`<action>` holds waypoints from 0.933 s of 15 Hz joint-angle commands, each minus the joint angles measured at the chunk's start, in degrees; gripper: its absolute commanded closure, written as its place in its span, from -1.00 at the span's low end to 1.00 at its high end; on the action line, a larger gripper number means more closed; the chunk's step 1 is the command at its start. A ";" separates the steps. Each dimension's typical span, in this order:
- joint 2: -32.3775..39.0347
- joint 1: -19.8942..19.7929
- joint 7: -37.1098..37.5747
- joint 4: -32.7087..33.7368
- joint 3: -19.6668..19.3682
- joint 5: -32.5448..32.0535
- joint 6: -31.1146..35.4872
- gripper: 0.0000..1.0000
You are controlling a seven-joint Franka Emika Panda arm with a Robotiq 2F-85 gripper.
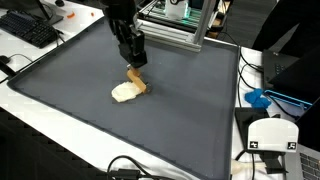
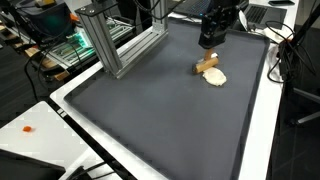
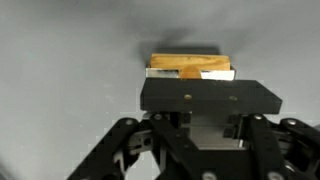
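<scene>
While both exterior views are taking in the whole dark mat (image 1: 190,120) from a distance, the wrist view is giving only a close look down past the black body of the tool.

Item: gripper (image 1: 134,62). It is hanging over the far part of the mat. The arm is coming down steeply from above, and the wrist is pointing almost straight at the surface.

Item: wooden block (image 3: 190,68), tan. It is held in the fingertips by its upright stem, over the far middle of the mat. Only the wrist view is showing its flat top face and a pale strip along the near edge. There its long axis is running left to right across the picture, crosswise to the tool's body. In an exterior view the block (image 2: 208,65) is slanting from lower left to upper right.

Item: cream-coloured lump (image 1: 124,93). It is sitting against the block, showing in both exterior views and falling outside the wrist view.

Grip: the black body is hiding the fingertips from the wrist camera, but the exterior views are showing the jaws holding the block.

Surroundings: an aluminium frame (image 2: 120,45) is standing at the mat's edge, and a keyboard (image 1: 30,30) is lying off the mat.
</scene>
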 commanded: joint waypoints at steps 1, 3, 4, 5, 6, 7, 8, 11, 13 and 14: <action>0.48 -0.20 -0.93 -0.34 0.20 1.22 -1.27 0.29; 0.26 -0.24 -0.89 -0.22 0.16 1.17 -0.34 0.29; 0.08 -0.25 -0.96 -0.22 0.21 1.24 0.04 0.29; -0.01 -0.27 -1.12 -0.19 0.25 1.25 -0.05 0.29; -0.18 -0.38 -1.30 -0.06 0.39 1.62 -0.48 0.29; -0.43 -0.33 -1.39 -0.05 0.37 1.55 -0.67 0.29; -0.69 -0.37 -1.52 0.07 0.41 1.71 -1.10 0.29; -1.67 -0.44 -1.78 0.06 0.41 1.88 -1.60 0.29; -1.84 -0.27 -1.99 -0.36 0.25 1.25 -1.71 0.29; -1.74 -0.32 -2.37 -0.88 0.37 1.43 -1.71 0.29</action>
